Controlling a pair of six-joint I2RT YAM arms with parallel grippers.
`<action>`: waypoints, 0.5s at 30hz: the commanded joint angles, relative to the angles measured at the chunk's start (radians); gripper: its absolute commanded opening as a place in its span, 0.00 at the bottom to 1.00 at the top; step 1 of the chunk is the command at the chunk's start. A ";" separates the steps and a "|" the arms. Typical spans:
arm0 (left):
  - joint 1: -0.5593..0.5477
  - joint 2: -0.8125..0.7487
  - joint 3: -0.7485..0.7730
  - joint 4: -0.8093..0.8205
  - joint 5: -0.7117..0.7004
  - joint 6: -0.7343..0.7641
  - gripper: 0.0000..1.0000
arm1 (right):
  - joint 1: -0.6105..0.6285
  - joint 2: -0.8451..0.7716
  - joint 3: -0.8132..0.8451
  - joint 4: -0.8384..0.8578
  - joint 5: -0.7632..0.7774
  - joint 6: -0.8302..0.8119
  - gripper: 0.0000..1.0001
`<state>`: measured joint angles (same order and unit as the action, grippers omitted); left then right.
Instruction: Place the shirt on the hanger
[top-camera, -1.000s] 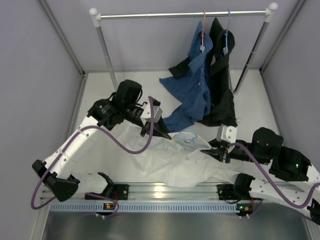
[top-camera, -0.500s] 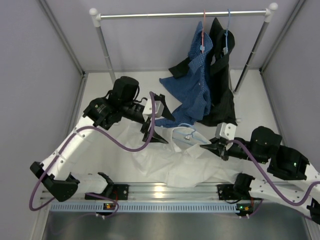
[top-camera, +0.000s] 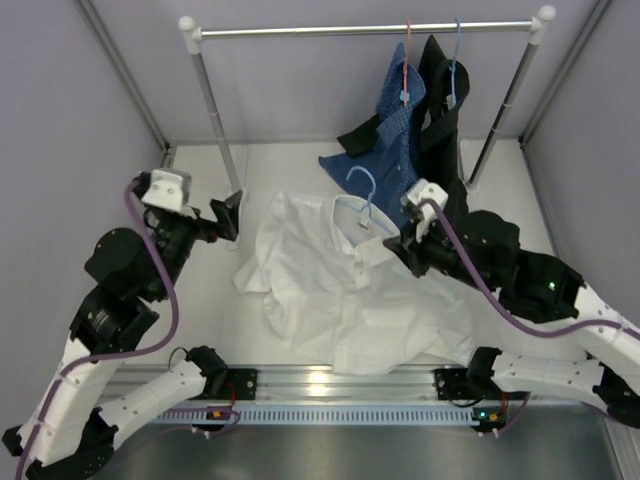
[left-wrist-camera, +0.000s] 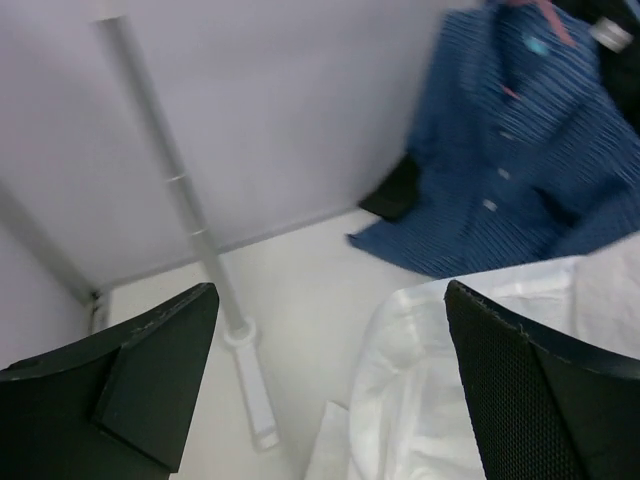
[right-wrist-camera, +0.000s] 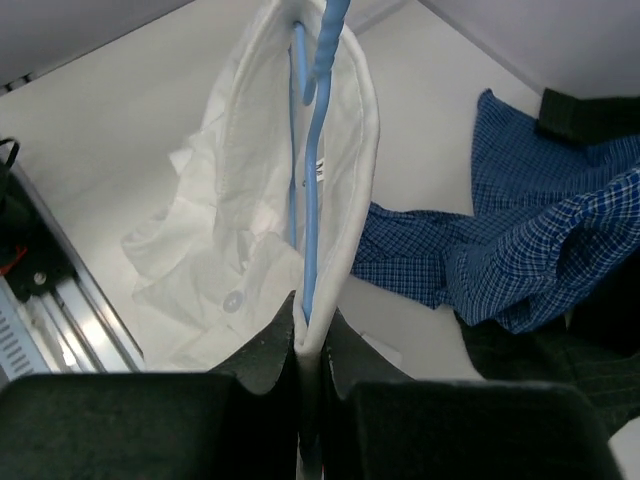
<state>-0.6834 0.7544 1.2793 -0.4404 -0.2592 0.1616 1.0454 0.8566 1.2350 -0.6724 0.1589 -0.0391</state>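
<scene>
The white shirt (top-camera: 330, 295) hangs in a crumpled drape from its collar down to the table. The light-blue hanger (top-camera: 356, 203) sits inside the collar, its hook sticking up. My right gripper (top-camera: 403, 243) is shut on the collar edge and the hanger wire together, holding both raised. In the right wrist view the gripper (right-wrist-camera: 310, 335) pinches white cloth (right-wrist-camera: 225, 220) around the blue wire (right-wrist-camera: 311, 215). My left gripper (top-camera: 232, 213) stands open to the left of the shirt, nothing between its fingers (left-wrist-camera: 545, 385); bare table lies below it.
A clothes rack (top-camera: 370, 30) spans the back, its left post (top-camera: 218, 120) and foot (left-wrist-camera: 250, 390) close to my left gripper. On it hang a blue checked shirt (top-camera: 385, 165) and a black garment (top-camera: 445, 150), right behind the raised hanger.
My left gripper opened, let go of the shirt and swung back to the left. My right gripper shut on collar and hanger and lifted them up and toward the rack.
</scene>
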 joint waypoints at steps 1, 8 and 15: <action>0.001 -0.035 -0.064 -0.004 -0.509 -0.233 0.98 | 0.007 0.134 0.168 0.109 0.227 0.212 0.00; 0.001 -0.263 -0.405 -0.057 -0.474 -0.287 0.98 | 0.018 0.546 0.604 0.028 0.436 0.347 0.00; 0.001 -0.427 -0.486 -0.020 -0.549 -0.295 0.98 | -0.073 0.843 1.053 -0.047 0.478 0.282 0.00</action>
<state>-0.6823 0.4007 0.8062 -0.5343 -0.7219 -0.1055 1.0111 1.6501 2.1231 -0.7170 0.5552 0.2615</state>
